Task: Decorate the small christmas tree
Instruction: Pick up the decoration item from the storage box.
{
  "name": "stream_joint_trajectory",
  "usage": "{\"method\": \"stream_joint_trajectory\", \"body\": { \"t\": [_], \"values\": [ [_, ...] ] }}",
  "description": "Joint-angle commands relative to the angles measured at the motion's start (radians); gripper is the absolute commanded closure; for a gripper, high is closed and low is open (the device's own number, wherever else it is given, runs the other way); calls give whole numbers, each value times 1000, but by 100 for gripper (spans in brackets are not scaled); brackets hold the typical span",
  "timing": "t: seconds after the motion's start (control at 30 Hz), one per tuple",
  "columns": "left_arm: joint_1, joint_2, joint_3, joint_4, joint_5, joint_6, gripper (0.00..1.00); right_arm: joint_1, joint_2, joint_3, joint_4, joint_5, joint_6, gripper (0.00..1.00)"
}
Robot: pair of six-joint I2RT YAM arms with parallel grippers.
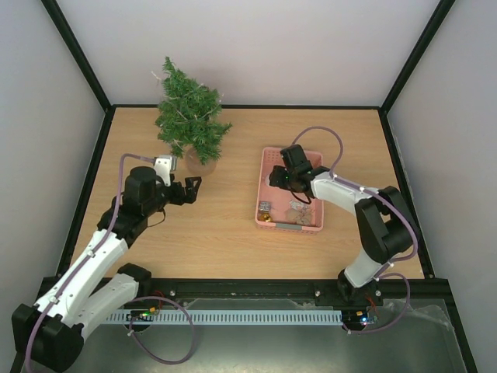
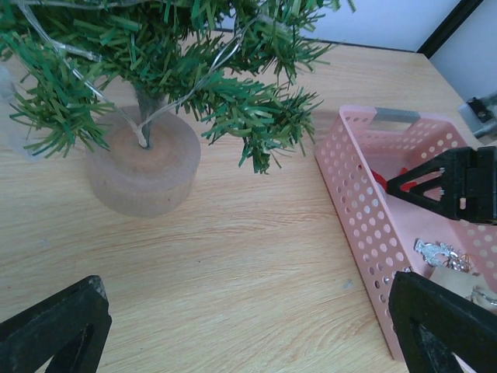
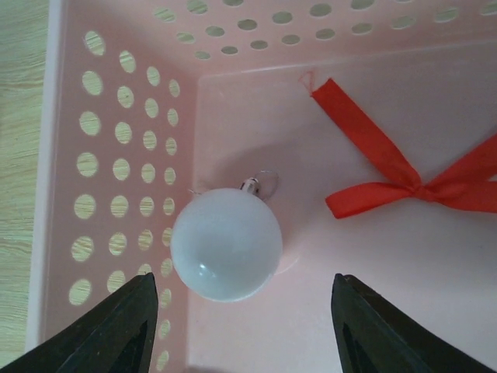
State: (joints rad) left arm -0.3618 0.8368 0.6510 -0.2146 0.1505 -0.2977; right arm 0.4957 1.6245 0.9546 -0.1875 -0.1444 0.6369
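Pink basket (image 3: 58, 116) holds white bauble (image 3: 226, 243), red ribbon (image 3: 373, 155), perhaps trinkets (image 2: 439, 255); right gripper (image 3: 242, 311) above, left gripper (image 2: 248, 311) by tree (image 2: 194, 62), both agape.

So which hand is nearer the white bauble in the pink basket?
Right. The right hand hangs open directly over the white bauble inside the pink basket. The left hand is outside the basket, near the foot of the small christmas tree.

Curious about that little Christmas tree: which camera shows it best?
The top external view: the small christmas tree shows whole, tip to base. The left wrist view catches only its lower branches and base; the right wrist view shows none of it.
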Motion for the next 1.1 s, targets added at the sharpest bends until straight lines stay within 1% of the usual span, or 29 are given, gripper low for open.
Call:
{"method": "stream_joint_trajectory", "body": {
  "t": [0.0, 0.2, 0.53, 0.8, 1.07],
  "values": [
    [-3, -31, 12, -5, -15, 22, 1, -3, 44, 58, 5, -23, 2, 40],
    [-3, -26, 12, 5, 20, 29, 1, -3, 93, 99, -21, -17, -31, 42],
    [-3, -54, 0, 12, 24, 23, 1, -3, 157, 101, -26, -17, -43, 42],
    [-3, -66, -1, 12, 26, 27, 1, -3, 180, 99, -7, -21, -67, 49],
    [-3, -64, -1, 11, 26, 30, 1, -3, 194, 110, -36, 47, -101, 48]
  ]
}}
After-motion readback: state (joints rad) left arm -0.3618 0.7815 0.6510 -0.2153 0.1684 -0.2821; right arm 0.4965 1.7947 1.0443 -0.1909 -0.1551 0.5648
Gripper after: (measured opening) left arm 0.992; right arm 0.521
